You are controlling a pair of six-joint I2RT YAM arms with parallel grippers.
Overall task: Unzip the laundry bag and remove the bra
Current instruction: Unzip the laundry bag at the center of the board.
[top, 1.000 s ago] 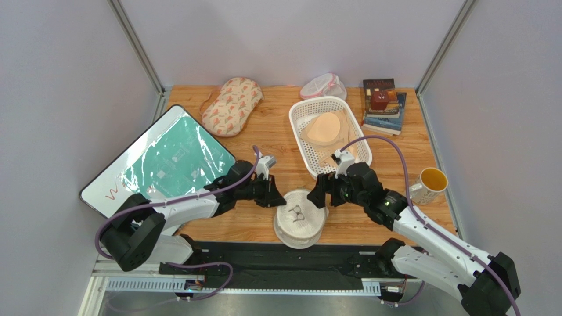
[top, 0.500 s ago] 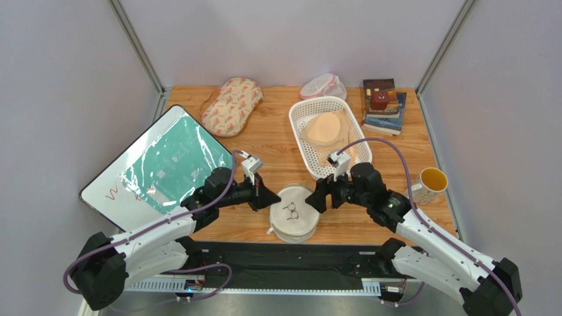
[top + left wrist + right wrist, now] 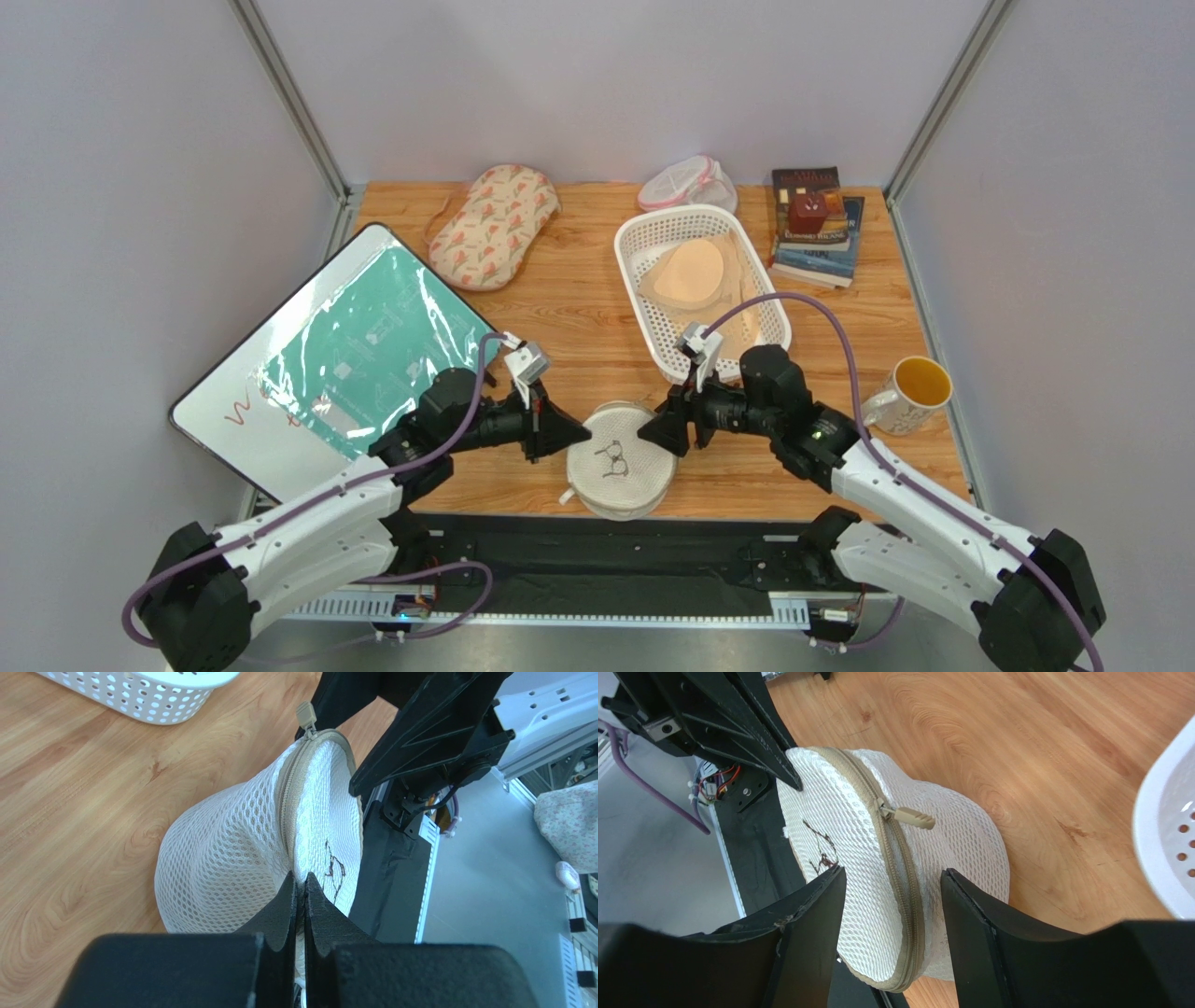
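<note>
Right now the bag point(image 3: 622, 473) sits at the near edge of the desk point(image 3: 568, 301), between the 2 tools, its near side hanging over the black rail point(image 3: 561, 539). The left tool point(image 3: 300, 879) has its jaws pressed together on a fold of mesh right at the zip point(image 3: 284, 805) (no gap shows between them), so it has the bag in a pinch at the left side. From the left wrist the bag stands tilted up, with the icon point(image 3: 331, 868) face turned toward the rail and the tan pull point(image 3: 305, 712) at the far, high end of the zip. The right tool point(image 3: 892, 879) is spread wide and grips nothing. Its 2 fingers point(image 3: 808, 931) straddle the bag's right rim, 1 over the icon face and 1 over the domed side, and the zip runs through the gap between them. Whether either finger touches the mesh I cannot tell. The pull sticks out just beyond the fingertips, and the zip looks parted on the fingers' side of it. A white basket point(image 3: 634, 241) stands farther back on the desk, well apart from the bag.
</note>
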